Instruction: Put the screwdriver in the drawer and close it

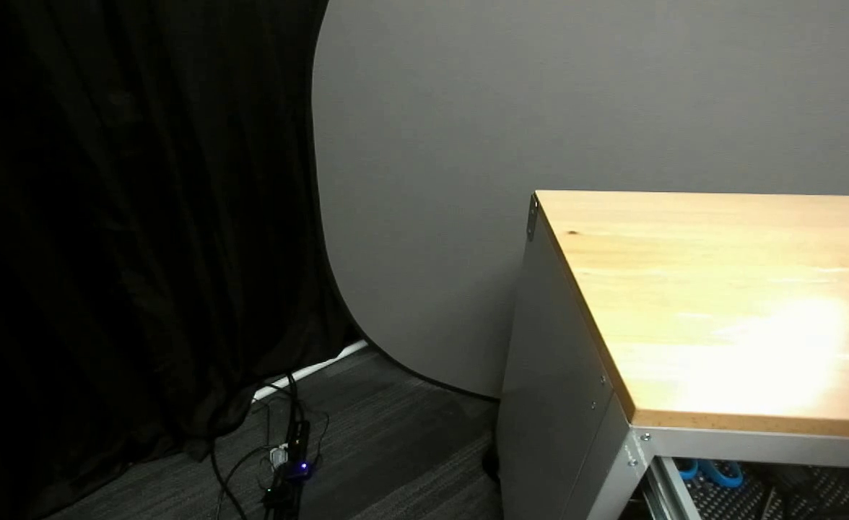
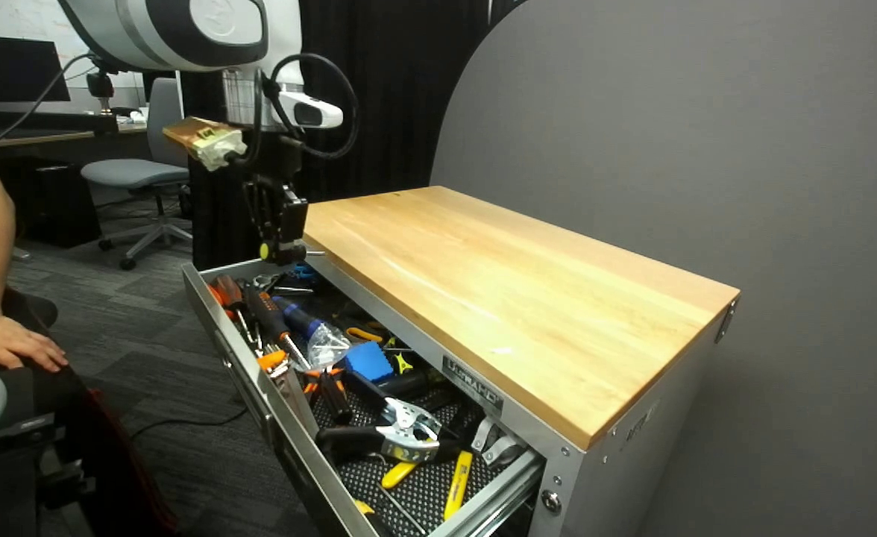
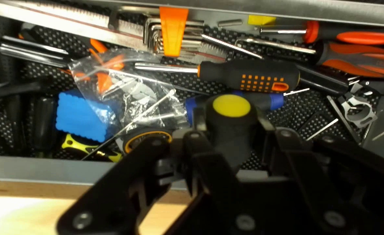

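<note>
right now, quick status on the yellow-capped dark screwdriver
Black gripper: closed around the screwdriver. Held over the open grey metal drawer. Possibly in the way: black-and-orange tool handle inside.

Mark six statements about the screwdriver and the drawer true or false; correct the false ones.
1. The fingers hold the screwdriver by its handle. True.
2. The handle's end is blue. False: that end is yellow.
3. A clear plastic bag lies in the drawer. True.
4. The drawer is shut. False: the drawer stands open.
5. A clamp lies on the wooden top. False: the clamp lies in the drawer.
6. A blue block lies in the drawer. True.
</note>
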`<state>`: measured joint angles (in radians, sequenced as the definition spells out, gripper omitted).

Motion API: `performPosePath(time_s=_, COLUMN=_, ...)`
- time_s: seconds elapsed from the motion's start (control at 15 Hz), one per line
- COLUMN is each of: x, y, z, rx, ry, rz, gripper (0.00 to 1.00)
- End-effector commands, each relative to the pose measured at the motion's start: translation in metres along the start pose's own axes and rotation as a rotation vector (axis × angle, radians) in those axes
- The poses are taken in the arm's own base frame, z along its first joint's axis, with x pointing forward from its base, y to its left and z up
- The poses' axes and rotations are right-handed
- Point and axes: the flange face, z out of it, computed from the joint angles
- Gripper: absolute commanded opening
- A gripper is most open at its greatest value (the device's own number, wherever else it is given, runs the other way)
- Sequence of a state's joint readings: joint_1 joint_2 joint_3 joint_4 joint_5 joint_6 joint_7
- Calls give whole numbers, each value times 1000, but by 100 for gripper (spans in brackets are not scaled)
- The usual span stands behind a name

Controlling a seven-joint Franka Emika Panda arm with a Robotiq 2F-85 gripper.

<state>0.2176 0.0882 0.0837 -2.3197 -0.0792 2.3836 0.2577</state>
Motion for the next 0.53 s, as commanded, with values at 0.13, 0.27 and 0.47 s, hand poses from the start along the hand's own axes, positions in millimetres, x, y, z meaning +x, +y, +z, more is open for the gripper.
performPosePath(time_s=0.13, x=-26, y=-5, z=7, rx=27, ry=1, rz=9, gripper=12)
performPosePath(time_s=0.27, x=-26, y=-11, z=14, rx=28, ry=5, rz=-11, gripper=12)
performPosePath(time_s=0.47, x=-25, y=-21, z=23, rx=31, ry=11, rz=-14, gripper=13)
